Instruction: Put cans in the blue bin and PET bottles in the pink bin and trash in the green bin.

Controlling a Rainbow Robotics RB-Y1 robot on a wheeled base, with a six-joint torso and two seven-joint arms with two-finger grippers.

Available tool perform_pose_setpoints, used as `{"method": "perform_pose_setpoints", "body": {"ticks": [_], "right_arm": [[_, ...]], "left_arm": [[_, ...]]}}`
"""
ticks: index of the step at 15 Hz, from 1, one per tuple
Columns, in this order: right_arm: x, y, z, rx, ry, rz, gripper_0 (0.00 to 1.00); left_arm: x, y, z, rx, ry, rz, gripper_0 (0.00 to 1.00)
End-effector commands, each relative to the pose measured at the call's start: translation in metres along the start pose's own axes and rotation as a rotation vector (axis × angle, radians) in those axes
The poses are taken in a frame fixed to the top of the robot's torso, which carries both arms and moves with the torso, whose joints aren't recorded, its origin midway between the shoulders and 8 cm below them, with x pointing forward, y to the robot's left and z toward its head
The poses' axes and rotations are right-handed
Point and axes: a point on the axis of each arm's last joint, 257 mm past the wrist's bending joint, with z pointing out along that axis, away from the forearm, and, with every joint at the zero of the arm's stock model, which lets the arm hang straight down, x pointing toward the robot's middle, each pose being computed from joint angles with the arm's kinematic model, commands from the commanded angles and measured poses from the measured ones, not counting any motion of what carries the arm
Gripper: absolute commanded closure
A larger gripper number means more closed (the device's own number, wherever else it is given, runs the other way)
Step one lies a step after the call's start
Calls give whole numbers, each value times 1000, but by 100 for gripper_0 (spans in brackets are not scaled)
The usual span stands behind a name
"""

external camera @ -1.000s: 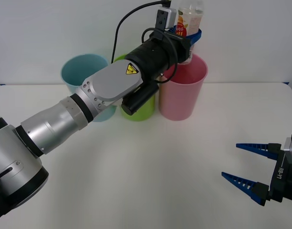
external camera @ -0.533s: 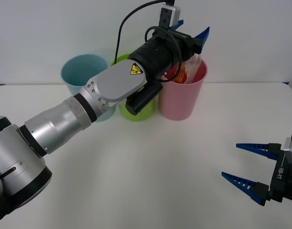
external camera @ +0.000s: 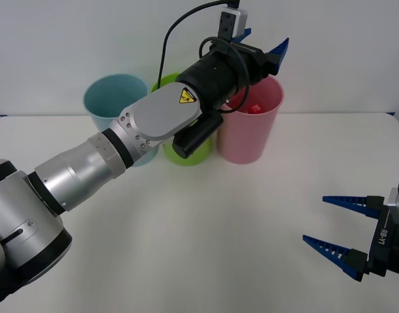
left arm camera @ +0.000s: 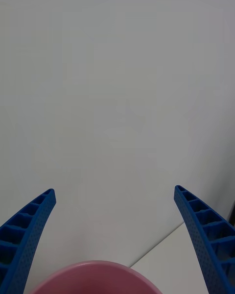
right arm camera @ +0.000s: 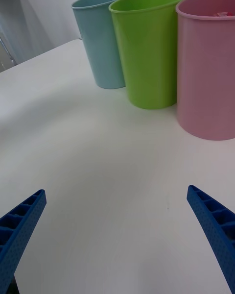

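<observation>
Dropped from between the spread blue ribbed fingers of the left gripper (external camera: pixel 263 44), the small clear plastic bottle (external camera: pixel 257 108) with its red cap is now being seen only as a red patch low inside the tall round pink plastic bin (external camera: pixel 249 134), directly beneath that gripper. Nothing is being pinched by the left gripper. Just beside the pink bin, the lime-green plastic bin (external camera: pixel 186 149) is being crossed by the left arm, with the light-blue plastic bin (external camera: pixel 112 104) beyond. Well apart, the right gripper (external camera: pixel 339 228) is being held spread and empty over the white table (external camera: pixel 206 241).
</observation>
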Motion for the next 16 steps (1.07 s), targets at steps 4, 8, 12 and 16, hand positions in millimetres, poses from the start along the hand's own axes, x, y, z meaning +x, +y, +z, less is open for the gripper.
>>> {"method": "perform_pose_setpoints", "body": {"ticks": [4,8,12,16], "right_arm": [[0,0,0,0,0,0,0],[0,0,0,0,0,0,0],[0,0,0,0,0,0,0],[0,0,0,0,0,0,0]], "left_arm": [[5,9,-41,110,65,32,19],[-25,17,-99,223,62,25,18],[-36,36,-161,285,108,93,15],[-21,48,-232,311,182,95,14]]}}
